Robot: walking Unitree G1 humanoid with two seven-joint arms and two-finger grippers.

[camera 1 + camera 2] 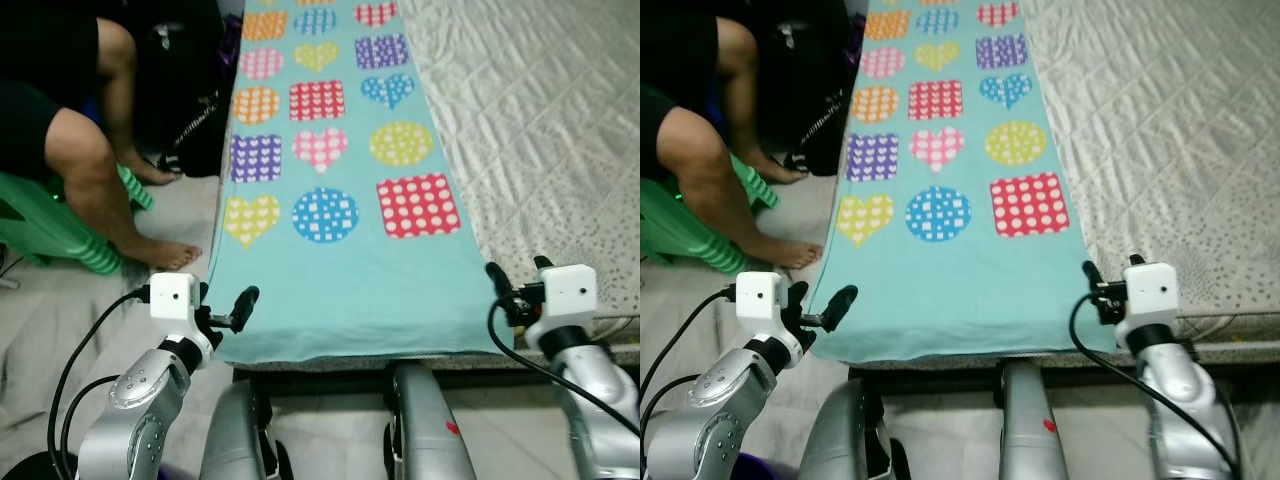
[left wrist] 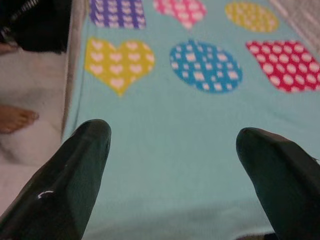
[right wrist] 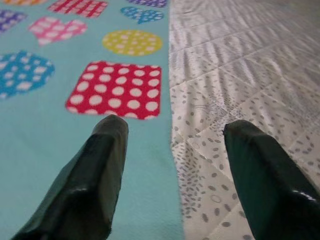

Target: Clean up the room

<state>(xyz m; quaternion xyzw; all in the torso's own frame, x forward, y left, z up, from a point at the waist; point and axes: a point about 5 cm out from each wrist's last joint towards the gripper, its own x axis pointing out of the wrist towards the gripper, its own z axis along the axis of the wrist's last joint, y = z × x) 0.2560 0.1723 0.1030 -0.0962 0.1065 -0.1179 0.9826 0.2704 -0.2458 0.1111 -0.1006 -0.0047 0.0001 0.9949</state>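
Patterned turquoise blanket (image 1: 340, 250) lies spread across quilted bed (image 1: 540, 120).

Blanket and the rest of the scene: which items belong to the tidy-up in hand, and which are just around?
Part of the job:
turquoise blanket spread along the bed
left gripper, jaws open, at its near left corner
right gripper, jaws open, at its near right edge

Just around:
quilted bedcover
seated person's leg
green stool

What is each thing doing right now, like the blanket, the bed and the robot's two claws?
blanket: spread flat along the bed's left side, near end at the bed's edge.
bed: covered by a quilted cover, lightly wrinkled.
left gripper: open, over the blanket's near left corner, holding nothing.
right gripper: open, over the blanket's right edge, holding nothing.
person: seated on a green stool, bare feet on the floor.
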